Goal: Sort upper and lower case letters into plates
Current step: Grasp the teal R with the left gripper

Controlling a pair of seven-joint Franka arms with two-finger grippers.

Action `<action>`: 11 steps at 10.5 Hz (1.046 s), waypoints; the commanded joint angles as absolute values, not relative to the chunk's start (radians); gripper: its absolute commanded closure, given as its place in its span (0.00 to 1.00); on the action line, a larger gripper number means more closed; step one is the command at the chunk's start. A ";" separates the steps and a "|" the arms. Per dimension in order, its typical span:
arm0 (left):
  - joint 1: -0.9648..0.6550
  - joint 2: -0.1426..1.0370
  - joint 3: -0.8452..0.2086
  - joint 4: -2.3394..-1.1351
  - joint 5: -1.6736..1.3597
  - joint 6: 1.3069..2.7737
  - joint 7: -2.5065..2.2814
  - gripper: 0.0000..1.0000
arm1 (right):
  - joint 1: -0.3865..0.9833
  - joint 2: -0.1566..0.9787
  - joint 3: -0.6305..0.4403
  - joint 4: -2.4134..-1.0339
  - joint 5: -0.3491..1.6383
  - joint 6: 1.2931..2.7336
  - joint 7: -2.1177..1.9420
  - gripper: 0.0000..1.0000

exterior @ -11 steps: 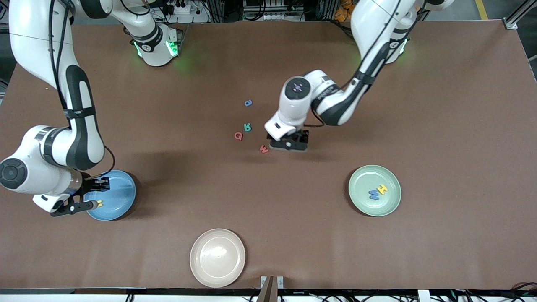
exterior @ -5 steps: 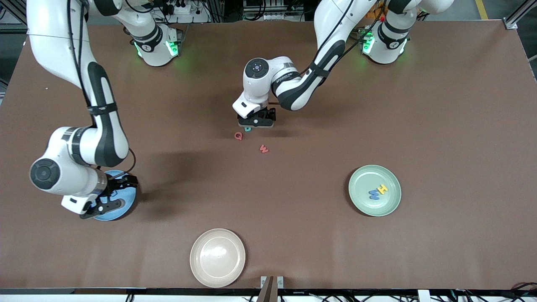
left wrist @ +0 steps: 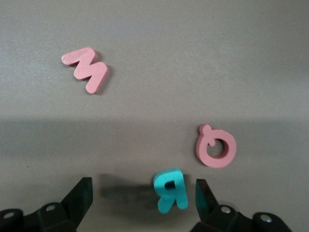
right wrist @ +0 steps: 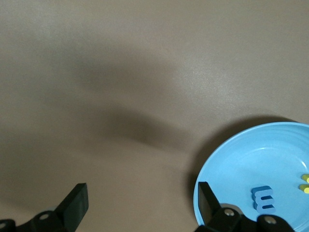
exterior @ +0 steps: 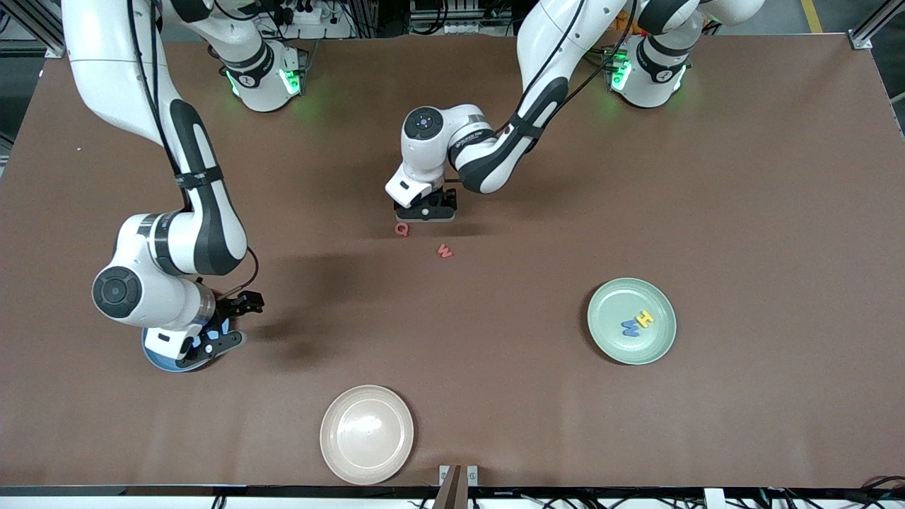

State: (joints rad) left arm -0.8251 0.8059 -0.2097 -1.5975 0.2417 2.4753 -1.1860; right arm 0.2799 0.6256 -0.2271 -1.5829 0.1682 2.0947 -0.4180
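My left gripper [exterior: 425,210] is open, low over the table's middle, with a teal R [left wrist: 170,189] between its fingers [left wrist: 79,197]. A red Q [exterior: 401,228] and a red w [exterior: 444,250] lie just nearer the front camera; both also show in the left wrist view, the Q [left wrist: 216,146] and the w [left wrist: 86,68]. The mint green plate [exterior: 622,300] holds a blue W [exterior: 631,326] and a yellow H [exterior: 644,318]. My right gripper [exterior: 237,324] is open and empty over the sky blue plate's [right wrist: 231,169] rim. That plate holds a blue m [right wrist: 263,198] and a yellow letter [right wrist: 305,182]. The blue a is hidden.
A cream-beige plate [exterior: 366,396] with nothing in it sits near the table's front edge. The right arm covers most of the sky blue plate [exterior: 159,360] in the front view.
My left gripper moved from beside the red w toward the right arm's end and now straddles the teal R. My right gripper slid off the sky blue plate's middle to its rim.
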 commanded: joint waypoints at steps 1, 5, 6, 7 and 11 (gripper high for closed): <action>-0.856 0.841 -0.187 -1.548 0.229 2.471 -1.224 0.13 | 0.270 0.612 -0.219 -1.597 0.179 2.094 -0.425 0.00; -0.876 0.844 -0.187 -1.537 0.227 2.470 -1.253 0.14 | 0.264 0.612 -0.219 -1.595 0.179 2.094 -0.425 0.00; -0.876 0.844 -0.187 -1.539 0.227 2.470 -1.255 0.22 | 0.264 0.612 -0.219 -1.595 0.179 2.094 -0.423 0.00; -0.876 0.842 -0.187 -1.539 0.229 2.470 -1.255 0.29 | 0.267 0.612 -0.219 -1.595 0.179 2.094 -0.417 0.00; -0.877 0.844 -0.187 -1.542 0.229 2.468 -1.256 0.77 | 0.330 0.597 -0.219 -1.623 0.181 2.092 -0.249 0.00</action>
State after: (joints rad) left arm -0.8590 0.8310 -0.2017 -1.5567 0.2417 2.4694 -1.2365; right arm 0.2935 0.6259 -0.2224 -1.5878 0.1725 2.0922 -0.3337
